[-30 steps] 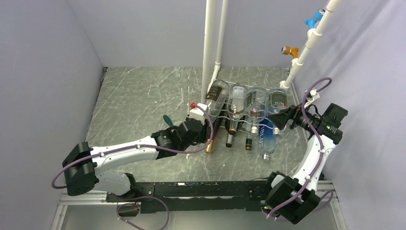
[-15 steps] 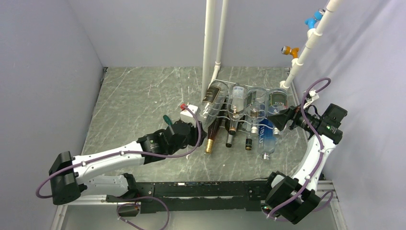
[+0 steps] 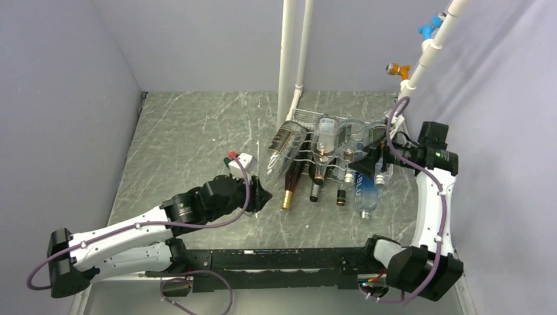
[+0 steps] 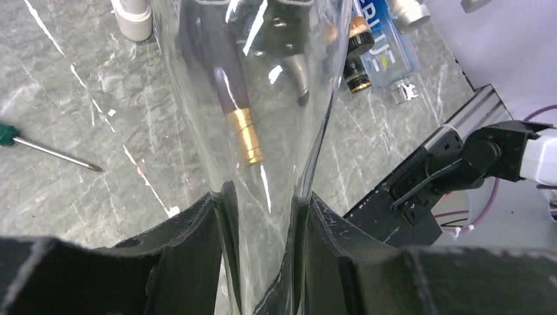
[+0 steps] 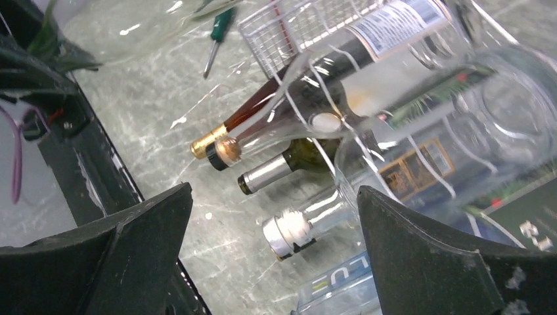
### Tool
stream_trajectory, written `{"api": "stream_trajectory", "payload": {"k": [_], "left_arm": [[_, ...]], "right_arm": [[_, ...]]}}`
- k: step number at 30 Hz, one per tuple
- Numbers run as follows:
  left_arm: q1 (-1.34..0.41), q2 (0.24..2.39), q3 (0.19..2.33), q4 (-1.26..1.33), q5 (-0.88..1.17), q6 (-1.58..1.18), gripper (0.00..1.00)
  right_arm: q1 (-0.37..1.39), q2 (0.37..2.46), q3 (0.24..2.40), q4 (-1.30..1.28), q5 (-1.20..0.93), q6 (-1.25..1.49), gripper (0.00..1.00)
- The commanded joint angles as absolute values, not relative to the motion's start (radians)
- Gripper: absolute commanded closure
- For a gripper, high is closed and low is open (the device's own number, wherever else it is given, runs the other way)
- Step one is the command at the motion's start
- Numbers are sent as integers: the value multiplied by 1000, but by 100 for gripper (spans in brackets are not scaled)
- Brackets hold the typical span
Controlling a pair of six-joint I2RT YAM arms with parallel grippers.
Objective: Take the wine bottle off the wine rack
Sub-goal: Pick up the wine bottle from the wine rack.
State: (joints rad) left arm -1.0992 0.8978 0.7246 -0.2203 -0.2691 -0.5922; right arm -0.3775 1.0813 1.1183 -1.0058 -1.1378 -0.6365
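The wine bottle point(image 3: 280, 149) is clear glass with a dark label. It lies tilted, neck toward the near left, with its bottom end by the left end of the white wire wine rack point(image 3: 307, 118). My left gripper point(image 3: 262, 193) is shut on its neck. The left wrist view shows that glass neck point(image 4: 263, 216) clamped between the two black fingers point(image 4: 197, 246) of the left gripper point(image 4: 263, 259). My right gripper point(image 3: 372, 156) hovers open over the rack's right end. In the right wrist view the right gripper point(image 5: 274, 189) holds nothing, with the rack's grid point(image 5: 279, 26) and bottle necks below it.
Several other bottles lie in the rack: a dark one with a gold cap point(image 3: 287, 197) and a clear one with a blue label point(image 3: 365, 187). A green-handled screwdriver point(image 4: 39, 147) lies on the grey table left of the rack. White pipes point(image 3: 287, 59) stand behind it.
My left arm drew back toward the near left, pulling the clear bottle out of the rack's top left place and tilting it. My right gripper swung left over the rack's right end.
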Motion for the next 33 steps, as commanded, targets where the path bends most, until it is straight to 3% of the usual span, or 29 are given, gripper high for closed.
{"api": "stream_trajectory", "payload": {"k": [1,18,33], "left_arm": [[-1092,786,781,-73,-275,-607,100],[-1053,666,845,-405,-232,-676,100],[-947,753,984,-599,-40,-733,100]], "right_arm": [[-259,1091,1229,-1072,-1040,-786,0],[46,1259,1498,-1345,-1126,-1376,0],[415,1370,1591,-1276,-973,-1396,0]]}}
